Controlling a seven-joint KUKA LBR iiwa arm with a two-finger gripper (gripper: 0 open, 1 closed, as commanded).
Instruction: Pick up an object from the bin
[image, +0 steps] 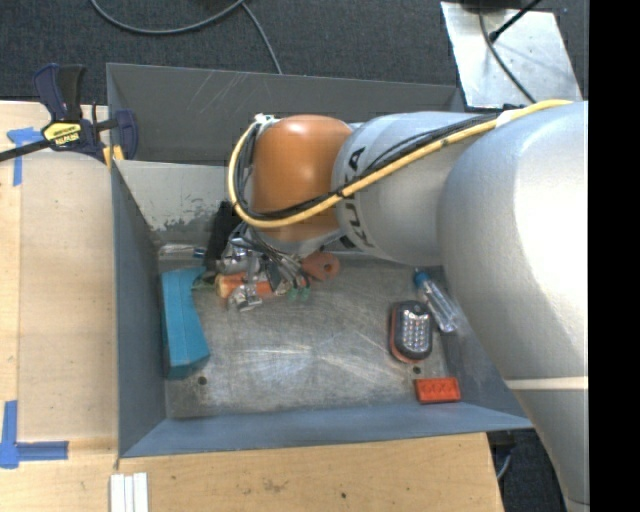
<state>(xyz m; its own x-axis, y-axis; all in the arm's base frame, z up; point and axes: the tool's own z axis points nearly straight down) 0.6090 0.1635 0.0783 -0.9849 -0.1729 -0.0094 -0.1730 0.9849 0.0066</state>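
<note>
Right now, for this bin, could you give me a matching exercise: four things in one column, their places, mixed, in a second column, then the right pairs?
1. blue block
2. small red block
3. oval thing with a silver grid
4. gripper

A. lower right corner of the floor
B. upper left, by the blue block's top end
C. along the left wall of the bin
D. right side, beside a clear tube

Pairs: 1-C, 2-A, 3-D, 4-B

Grey metal bin (140, 330) seen from above: the robot's gripper (245, 280) sits low near the back left, just beside a long blue block (183, 320), while a silver oval object (411, 332) and small red block (437, 389) lie front right.
</note>
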